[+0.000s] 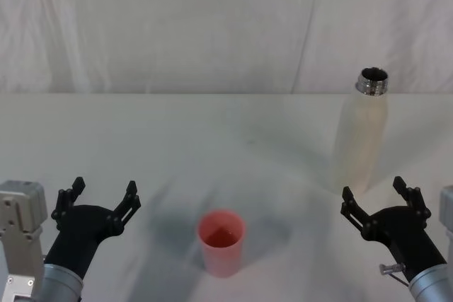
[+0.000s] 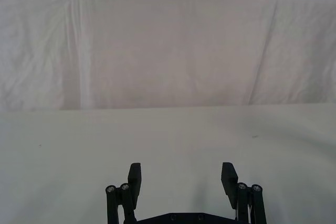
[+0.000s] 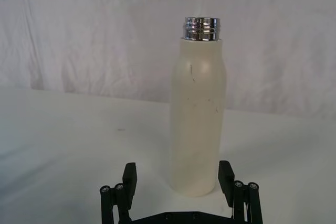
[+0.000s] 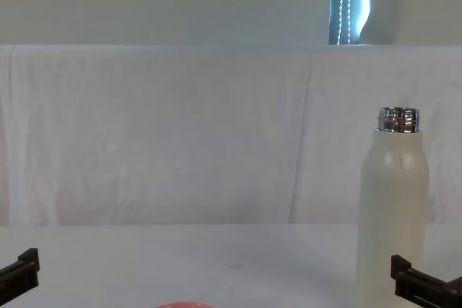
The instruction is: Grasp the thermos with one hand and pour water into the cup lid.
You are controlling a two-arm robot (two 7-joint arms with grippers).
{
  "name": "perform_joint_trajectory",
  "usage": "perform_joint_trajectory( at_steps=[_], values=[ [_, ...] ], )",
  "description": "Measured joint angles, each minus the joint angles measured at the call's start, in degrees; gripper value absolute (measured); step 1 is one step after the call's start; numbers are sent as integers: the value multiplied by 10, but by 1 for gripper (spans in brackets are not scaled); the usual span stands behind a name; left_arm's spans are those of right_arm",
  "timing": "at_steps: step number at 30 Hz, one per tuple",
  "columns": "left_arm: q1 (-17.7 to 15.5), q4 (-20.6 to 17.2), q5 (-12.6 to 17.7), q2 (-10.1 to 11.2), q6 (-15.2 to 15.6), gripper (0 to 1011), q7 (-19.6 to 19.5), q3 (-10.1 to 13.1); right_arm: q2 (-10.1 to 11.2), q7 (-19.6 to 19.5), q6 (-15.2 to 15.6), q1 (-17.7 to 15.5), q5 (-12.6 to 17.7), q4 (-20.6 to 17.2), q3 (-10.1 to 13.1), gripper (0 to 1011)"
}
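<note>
Head view, thermos beyond right pincer

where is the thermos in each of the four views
Head view: the thermos stands upright at right, beyond the right gripper.
Left wrist view: no thermos to report; the picture is bare tablecloth and backdrop.
Right wrist view: centre, straight ahead of the open jaws.
Chest view: lower right, beside the right gripper.
Shared landmark: its shiny steel neck.
</note>
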Motion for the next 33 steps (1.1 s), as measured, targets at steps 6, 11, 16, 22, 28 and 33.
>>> perform_joint_trajectory(
  at_steps=[6,11,16,22,28,33],
  values=[
    [0,0,0,0,0,1001,0,0,-6,21,10,6,14,5,14,1001],
    [0,0,0,0,0,1001,0,0,-8,34,14,17,19,15,21,1001],
    [0,0,0,0,0,1001,0,0,-5,46,17,31,22,25,23,1001],
    [0,0,0,0,0,1001,0,0,1,60,21,47,31,38,28,1001],
    [0,0,0,0,0,1001,0,0,6,67,24,62,39,52,30,1001],
    [0,0,0,0,0,1001,0,0,8,71,29,75,44,65,30,1001]
  ],
)
